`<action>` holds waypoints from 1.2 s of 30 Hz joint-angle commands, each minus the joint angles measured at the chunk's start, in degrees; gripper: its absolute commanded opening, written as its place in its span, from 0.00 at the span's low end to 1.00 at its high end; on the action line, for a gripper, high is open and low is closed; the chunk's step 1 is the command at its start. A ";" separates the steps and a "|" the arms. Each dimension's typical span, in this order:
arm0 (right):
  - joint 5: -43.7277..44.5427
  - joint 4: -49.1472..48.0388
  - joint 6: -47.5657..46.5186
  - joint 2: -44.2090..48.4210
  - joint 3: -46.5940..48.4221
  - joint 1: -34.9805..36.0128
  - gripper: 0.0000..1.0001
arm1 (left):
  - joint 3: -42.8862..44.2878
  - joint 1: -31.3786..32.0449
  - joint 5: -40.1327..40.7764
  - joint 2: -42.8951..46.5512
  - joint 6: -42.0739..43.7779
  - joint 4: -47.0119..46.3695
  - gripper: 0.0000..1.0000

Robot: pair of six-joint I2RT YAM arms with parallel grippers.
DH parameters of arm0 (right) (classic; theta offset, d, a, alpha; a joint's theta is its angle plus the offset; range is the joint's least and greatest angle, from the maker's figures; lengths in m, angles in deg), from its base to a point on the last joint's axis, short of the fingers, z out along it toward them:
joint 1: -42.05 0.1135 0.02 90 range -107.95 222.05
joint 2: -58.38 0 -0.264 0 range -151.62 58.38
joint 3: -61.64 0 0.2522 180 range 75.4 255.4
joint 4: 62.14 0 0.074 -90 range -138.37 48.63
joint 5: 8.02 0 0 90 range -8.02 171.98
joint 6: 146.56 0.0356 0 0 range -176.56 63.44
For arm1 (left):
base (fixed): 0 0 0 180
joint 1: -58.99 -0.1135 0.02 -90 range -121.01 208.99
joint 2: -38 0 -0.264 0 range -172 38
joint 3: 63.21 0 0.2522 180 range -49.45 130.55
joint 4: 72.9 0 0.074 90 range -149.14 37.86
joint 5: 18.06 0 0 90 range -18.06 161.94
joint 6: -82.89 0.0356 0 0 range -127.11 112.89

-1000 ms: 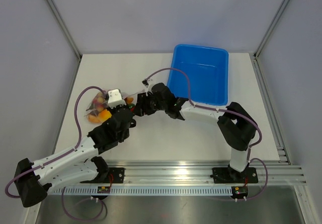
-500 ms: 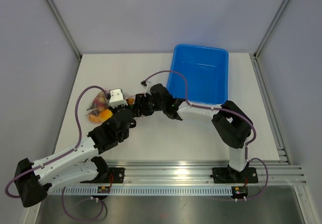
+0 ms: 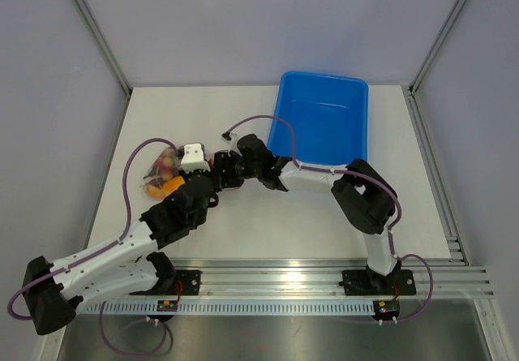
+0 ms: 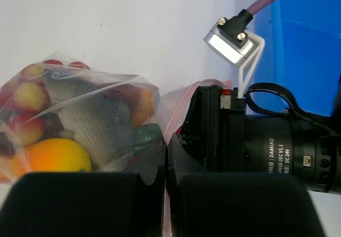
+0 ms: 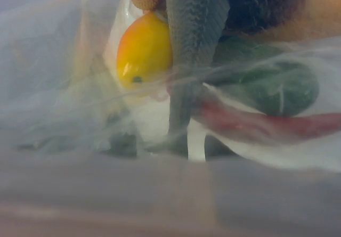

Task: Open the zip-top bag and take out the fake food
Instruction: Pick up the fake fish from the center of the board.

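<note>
- The zip-top bag (image 3: 160,172) lies on the left part of the table (image 3: 243,231), well left of the blue tub (image 3: 324,130), with the fake food (image 4: 53,157) packed inside it.
- The left gripper (image 4: 166,186) has its jaws pressed together, pinching the clear film at the bag's right edge.
- The right gripper (image 4: 205,122) comes in from the right, its nose at the bag's mouth. The pink zipper strip (image 4: 178,94) curls over it. Its jaws are apart.
- Its own camera, right up against the plastic, shows a grey fish (image 5: 194,29), a yellow piece (image 5: 144,48), a green cucumber (image 5: 272,82) and a red piece (image 5: 256,125).
</note>
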 commanded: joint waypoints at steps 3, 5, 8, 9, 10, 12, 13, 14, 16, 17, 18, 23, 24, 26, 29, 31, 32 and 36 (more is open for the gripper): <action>-3.31 3.65 1.08 -1.71 3.62 -0.09 0.61 | 2.13 0.22 -1.14 0.02 1.97 -6.06 0.00; -3.83 4.27 1.08 -1.98 4.14 -0.09 0.59 | 2.57 0.22 -1.40 -0.51 2.14 -5.80 0.00; -5.59 4.54 1.35 -2.68 4.41 -0.09 0.45 | 2.66 0.22 -1.23 -0.51 2.32 -5.80 0.00; -6.03 4.45 1.43 -3.12 4.67 -0.09 0.42 | 2.57 0.22 -0.36 -0.51 1.88 -5.63 0.00; -7.16 4.02 1.70 -3.21 4.68 -0.09 0.39 | 2.40 0.22 -0.09 -0.34 1.79 -5.80 0.00; -8.23 2.88 2.05 -3.56 4.76 -0.09 0.32 | 1.96 0.22 0.00 -0.07 1.79 -5.98 0.00; -9.10 2.61 2.49 -3.56 4.76 -0.09 0.27 | 1.78 0.13 0.09 -0.07 1.70 -5.89 0.00; -9.46 2.35 2.58 -3.65 4.76 0.00 0.19 | 1.61 0.22 0.27 -0.16 1.62 -5.98 0.00; -9.90 1.91 2.84 -3.65 4.68 -0.18 0.08 | 1.60 0.13 0.53 -0.34 1.70 -7.21 0.00; -9.99 1.82 2.84 -3.47 4.59 -0.18 0.04 | 1.69 0.22 0.62 -0.51 1.62 -7.12 0.00; -9.99 1.38 2.75 -3.21 4.41 -0.27 0.00 | 1.78 0.22 0.71 -0.60 1.44 -6.95 0.00; -7.97 0.15 2.32 -1.02 2.31 -0.88 0.00 | 2.04 0.22 0.53 -1.30 1.00 -6.42 0.00; -7.18 1.10 0.92 -0.05 2.30 -0.97 0.00 | 2.48 0.22 1.31 -1.39 -0.04 -4.33 0.00; -4.72 3.56 -0.84 1.61 2.39 -1.06 0.00 | 2.83 0.22 2.46 -1.65 -1.02 -2.38 0.00; -1.82 6.02 -3.66 3.03 2.48 -1.32 0.00 | 2.75 0.22 2.29 -1.92 -1.37 -1.94 0.00; -0.42 7.08 -5.24 4.17 2.65 -1.76 0.00 | 2.83 0.22 2.20 -2.18 -1.55 -1.76 0.00; -0.32 7.70 -5.68 4.44 2.48 -2.28 0.00 | 2.92 0.22 2.46 -2.36 -1.98 -1.15 0.00; -0.49 7.88 -7.08 5.84 2.04 -3.78 0.00 | 3.10 0.22 2.81 -2.36 -2.60 -0.70 0.00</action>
